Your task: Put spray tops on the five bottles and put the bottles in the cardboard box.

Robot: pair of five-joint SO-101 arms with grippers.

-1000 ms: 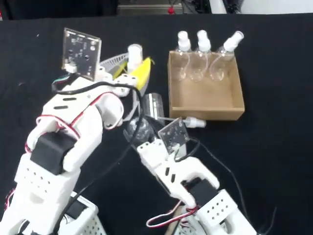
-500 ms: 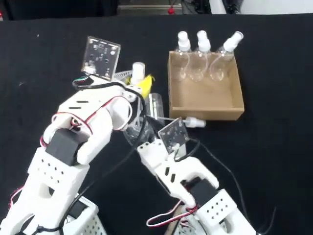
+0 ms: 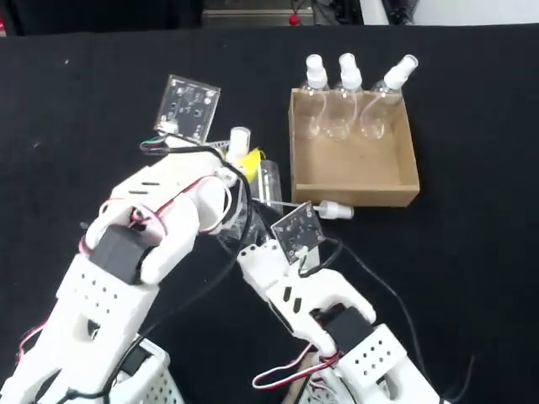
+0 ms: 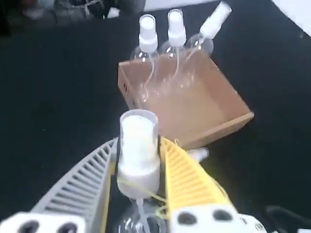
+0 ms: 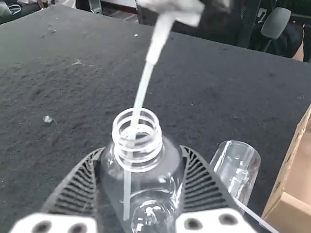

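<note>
So the right gripper (image 5: 142, 162) is clamped around the belly of an open clear bottle (image 5: 138, 145), holding it upright with the threaded neck poking out past the fingertips. Straight above that neck, the left gripper (image 4: 138, 160) has its fingers closed on a white spray top (image 4: 139, 133). The thin dip tube (image 5: 146, 82) hanging off it is already down inside the neck, but the cap itself sits well above the threads, so nothing's seated yet. Imo the sketchy bit is the descent. The tube goes in at a slant, so if the top comes down off-centre the collar could land on the rim, cross-thread, or just shove the bottle sideways in the right gripper's hold. The tube could also buckle against the bottle wall. Just beyond the right gripper a second uncapped bottle (image 5: 235, 162) lies on its side on the black table (image 5: 63, 73), close enough to get bumped and roll. Past that, a loose spray top (image 3: 335, 209) lies just beside the near wall of the cardboard box (image 4: 204, 111). At the box's far end are three capped bottles (image 4: 170, 53), tops sticking out over the rim.
</note>
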